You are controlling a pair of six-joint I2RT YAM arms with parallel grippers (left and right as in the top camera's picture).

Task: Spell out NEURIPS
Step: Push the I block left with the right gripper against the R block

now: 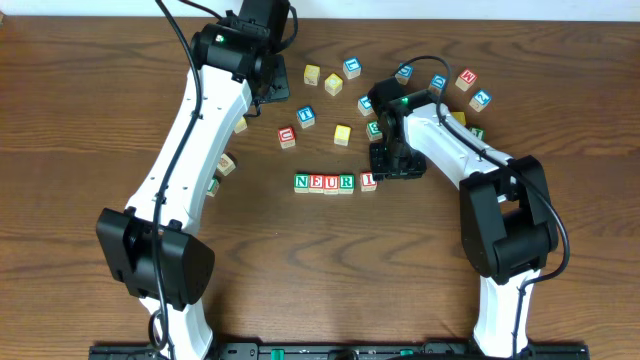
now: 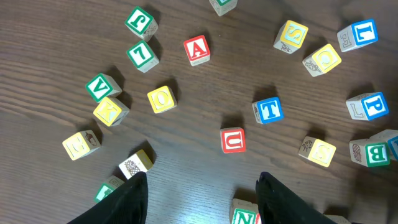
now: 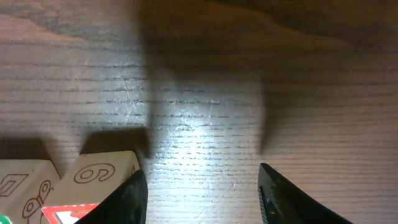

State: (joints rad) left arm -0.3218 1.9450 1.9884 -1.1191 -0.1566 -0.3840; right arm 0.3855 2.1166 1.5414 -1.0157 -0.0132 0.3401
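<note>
The right end effector (image 3: pixel 202 180) sits low over the surface (image 1: pixel 250 230), its fingers apart with only bare wood between them. It grips nothing. Just off its left finger (image 3: pixel 134 196) stands the I cube (image 1: pixel 368 181). From the wrist camera that cube nearly touches the finger, though I cannot tell whether it actually does. Left of it lies the row (image 1: pixel 325 182), reading N, E, U, R in a straight line. From overhead, a thin gap shows between the R and the I cube.

The left end effector (image 2: pixel 202 186) hangs higher, over the far scatter of loose cubes. Its jaws are also parted and hold nothing. Below it and off to its right is the P cube (image 2: pixel 372 106), blue-framed and well away from the row. Further out on the same side sits a yellow cube (image 2: pixel 292 35) whose face looks like an S. A blue T (image 2: pixel 268 110) and a red A (image 2: pixel 197 50) lie nearer the middle of that view, each standing apart from its neighbours. The green N at the row's end just shows at the bottom edge, near the left end effector's right finger (image 2: pixel 280 199).
</note>
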